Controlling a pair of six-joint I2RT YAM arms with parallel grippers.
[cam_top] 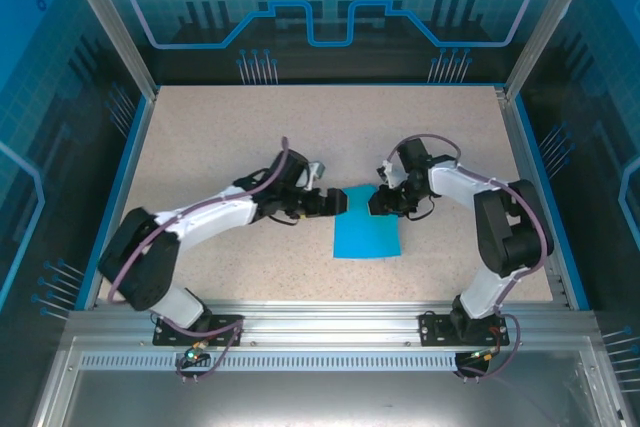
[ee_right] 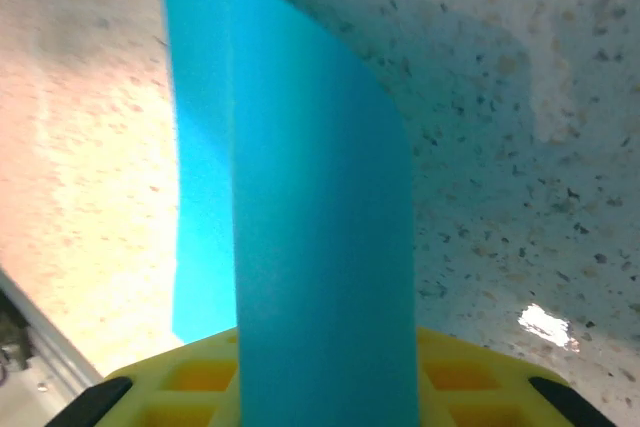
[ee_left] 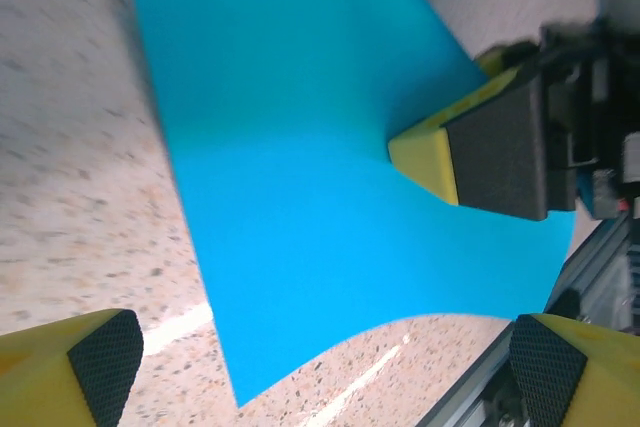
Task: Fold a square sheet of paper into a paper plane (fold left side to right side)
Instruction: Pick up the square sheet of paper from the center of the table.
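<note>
Midway across the tabletop (cam_top: 230, 137), the square sheet of paper (cam_top: 366, 232) was pinched by its curled right edge in the right pincer (cam_top: 379, 203); the left pincer (cam_top: 338, 202) was spread wide open. Thin and limp, the sheet was judged best taken by an edge.

The square sheet of paper (ee_left: 300, 177) lay on the speckled counter (ee_left: 70, 147). It was flat over most of its area and raised in a curve along the edge nearest the right end effector (ee_left: 450, 152). A yellow finger with a black pad rested against that raised edge; whether the paper was clamped could not be determined. The left end effector (ee_left: 325, 372) had its fingertips (ee_left: 100, 367) spread wide apart, one to either side of the sheet's near edge. A metal rail (ee_left: 470, 407) ran beside the sheet's near corner.
</note>
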